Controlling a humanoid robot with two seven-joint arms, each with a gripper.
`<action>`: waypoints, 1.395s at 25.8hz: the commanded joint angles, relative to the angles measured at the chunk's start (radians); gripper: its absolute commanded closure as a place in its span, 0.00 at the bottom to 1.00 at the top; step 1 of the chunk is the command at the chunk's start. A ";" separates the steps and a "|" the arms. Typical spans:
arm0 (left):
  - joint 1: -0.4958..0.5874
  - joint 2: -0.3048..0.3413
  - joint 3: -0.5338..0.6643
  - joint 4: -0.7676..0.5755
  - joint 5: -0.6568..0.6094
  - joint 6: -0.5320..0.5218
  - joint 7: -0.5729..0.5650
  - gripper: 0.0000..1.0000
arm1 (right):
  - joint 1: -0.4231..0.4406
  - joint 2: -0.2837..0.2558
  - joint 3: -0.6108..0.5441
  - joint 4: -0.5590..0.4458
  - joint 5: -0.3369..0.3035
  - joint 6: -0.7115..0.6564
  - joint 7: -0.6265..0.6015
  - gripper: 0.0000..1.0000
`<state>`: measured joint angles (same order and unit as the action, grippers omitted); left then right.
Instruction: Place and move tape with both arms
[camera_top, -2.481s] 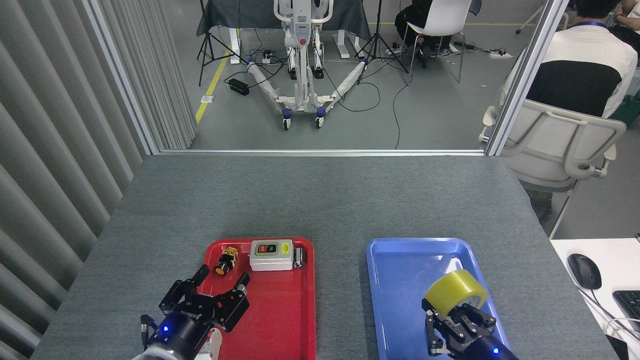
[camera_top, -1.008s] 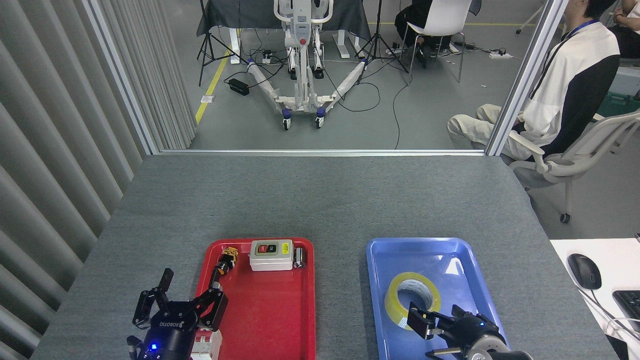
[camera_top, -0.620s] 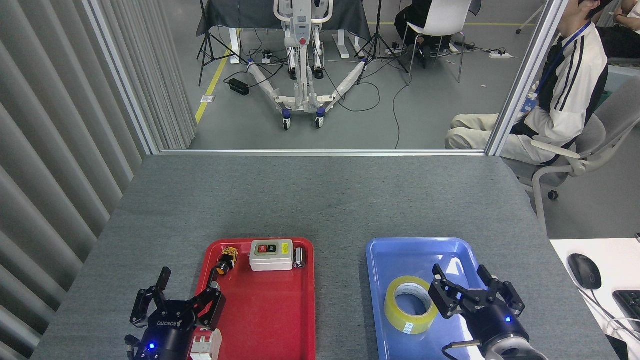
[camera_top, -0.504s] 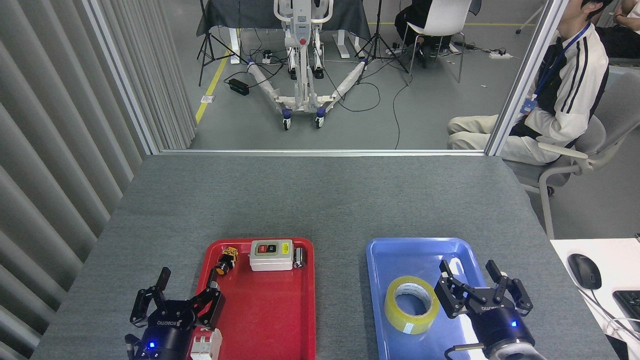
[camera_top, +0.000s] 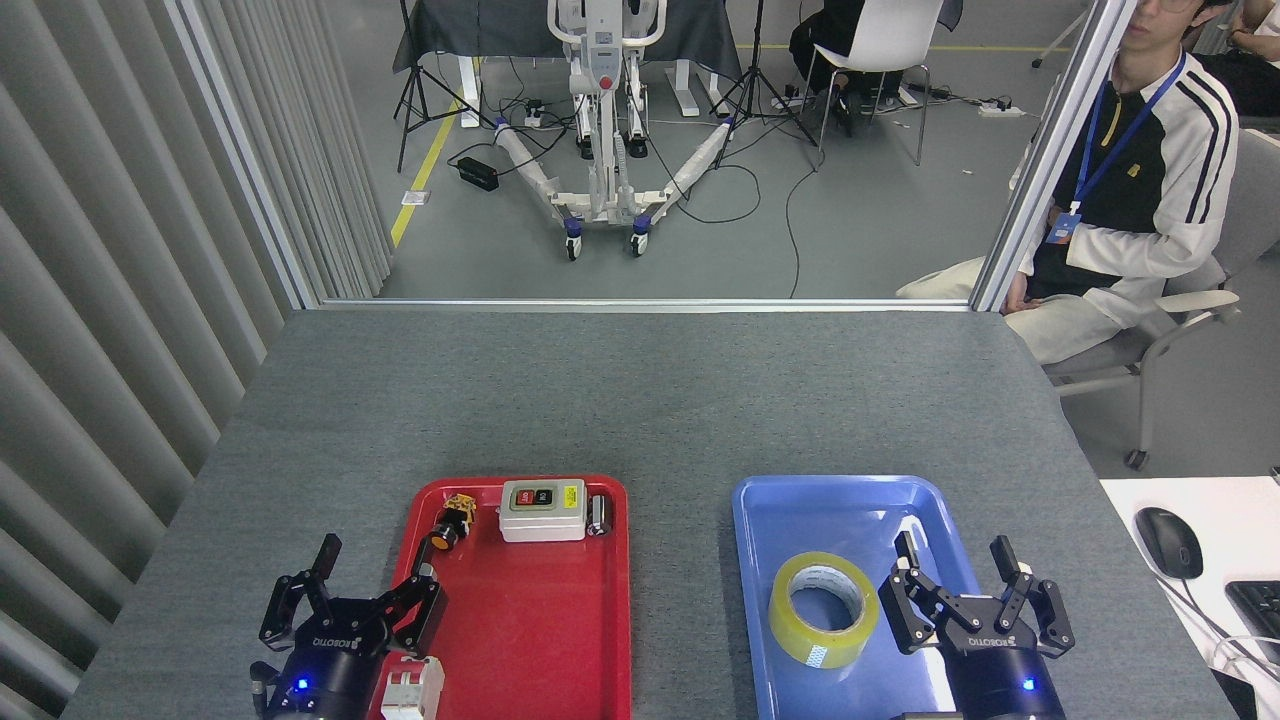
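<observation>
On the blue tray (camera_top: 790, 500) lies the tape (camera_top: 823, 609), flat on its side, hole facing up, sitting in the near-left part of the tray floor. Nothing is touching it. The yellow band looks glossy and probably slick; the white core inside should be the stiffer, grippier surface. I'd judge it light and rigid enough not to crush, so the sound hold is across the wall: one finger down the hole against the core, one on the outside. Pinching the whole outer width looks like a stretch, and the smooth film could let it squirt free.

Just right of the roll, the right gripper (camera_top: 962, 577) hovers over the tray with its fingers spread wide and nothing between them, close beside the tape but apart from it.

Across the gap, the left gripper (camera_top: 370, 587) is also spread wide and empty, hanging over the near-left edge of the red tray (camera_top: 560, 640). Up at that tray's far end sit a switch box (camera_top: 542, 510), a small yellow-and-black button (camera_top: 451, 520) and a dark little cylinder (camera_top: 598, 516), all well clear of both grippers.

Beyond the table (camera_top: 640, 400), a person (camera_top: 1120, 200) sits in a chair, right side.
</observation>
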<state>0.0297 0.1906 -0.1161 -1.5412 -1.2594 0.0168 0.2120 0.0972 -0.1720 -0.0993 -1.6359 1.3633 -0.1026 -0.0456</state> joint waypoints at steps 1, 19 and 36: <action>-0.005 0.010 0.001 0.015 0.002 -0.005 0.001 0.00 | 0.015 0.014 0.007 0.010 0.013 0.003 -0.002 0.01; -0.017 -0.002 0.001 0.018 0.018 -0.047 0.000 0.00 | 0.013 0.019 0.006 0.013 0.066 -0.008 -0.005 0.01; -0.045 -0.017 0.001 0.056 0.017 -0.046 -0.016 0.00 | 0.018 0.022 0.010 0.004 0.063 -0.011 -0.004 0.01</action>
<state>-0.0120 0.1737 -0.1149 -1.4873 -1.2417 -0.0254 0.1991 0.1130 -0.1507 -0.0889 -1.6283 1.4268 -0.1110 -0.0506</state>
